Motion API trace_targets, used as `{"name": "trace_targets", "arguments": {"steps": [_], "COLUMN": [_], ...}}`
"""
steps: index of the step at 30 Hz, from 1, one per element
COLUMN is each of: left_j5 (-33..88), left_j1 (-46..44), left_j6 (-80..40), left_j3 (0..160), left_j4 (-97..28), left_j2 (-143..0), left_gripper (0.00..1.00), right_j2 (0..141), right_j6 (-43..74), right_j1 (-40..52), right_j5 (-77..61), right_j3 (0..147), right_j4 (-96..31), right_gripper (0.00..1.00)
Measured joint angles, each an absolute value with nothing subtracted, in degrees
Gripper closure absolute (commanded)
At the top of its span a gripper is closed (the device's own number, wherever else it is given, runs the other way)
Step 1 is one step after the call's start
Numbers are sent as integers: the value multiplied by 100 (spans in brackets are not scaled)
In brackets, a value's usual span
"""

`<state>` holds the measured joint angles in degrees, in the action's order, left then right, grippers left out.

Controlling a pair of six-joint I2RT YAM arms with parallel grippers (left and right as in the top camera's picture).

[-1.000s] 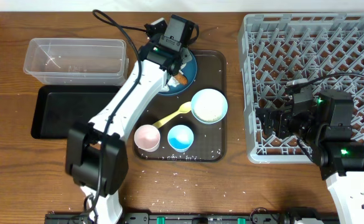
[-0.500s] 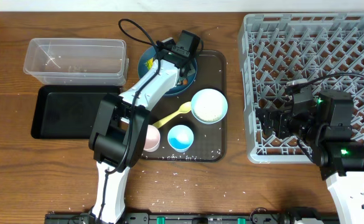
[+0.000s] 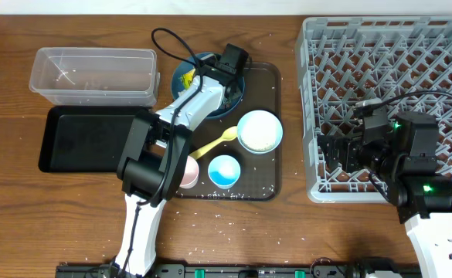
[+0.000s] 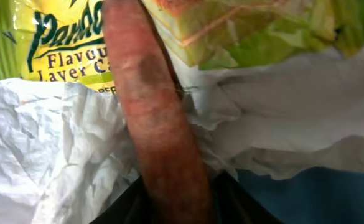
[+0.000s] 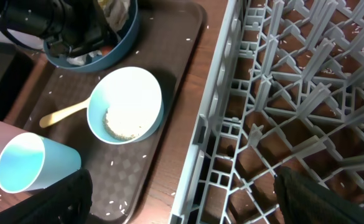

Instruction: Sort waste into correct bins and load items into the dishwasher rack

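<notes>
Waste sorting: hovering over sausage (image 4: 160,137) in dark blue dish (image 3: 185,71), left gripper (image 3: 226,86) state untellable; next likely needing firm pinch, lift toward clear tub (image 3: 93,75); right gripper (image 3: 332,150) gaping idle.

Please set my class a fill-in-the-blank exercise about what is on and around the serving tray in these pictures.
1. The pale bowl holds a little heap of white ____.
2. The sausage lies across crumpled tissue in the dark blue ____.
3. The pink cup and blue cup stand on the brown serving ____.
4. Beside the bowl lies a yellow ____.
Missing words: rice; dish; tray; spoon.
</notes>
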<state>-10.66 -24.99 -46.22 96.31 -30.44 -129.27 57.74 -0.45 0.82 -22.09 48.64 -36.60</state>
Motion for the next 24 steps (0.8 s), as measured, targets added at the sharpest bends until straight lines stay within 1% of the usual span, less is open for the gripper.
{"name": "trace_targets", "arguments": {"steps": [9,14,20,24], "left_j5": [-976,-921,-919,-917], "left_j1": [-2480,-2480,-2480,-2453], "left_j6": [-4628,-4628,-4628,-4626], "left_j3": [9629,9623,9625,9625], "left_j4": [-3089,-3155,-3371,-3636], "left_j2": [-12842,-12357,-11555,-11397], "left_gripper": [71,72,71,69], "right_j2": [5776,5776,5776,5776], "right_j6": [-45,-45,-45,-45], "right_j1": [82,82,82,82], "right_j5": [-2206,-2204,-2202,-2200], "right_j3": [4864,4864,4864,4864], "right_j4": [-3664,-3662,-3664,-3662], "right_gripper": [8,9,8,8]}}
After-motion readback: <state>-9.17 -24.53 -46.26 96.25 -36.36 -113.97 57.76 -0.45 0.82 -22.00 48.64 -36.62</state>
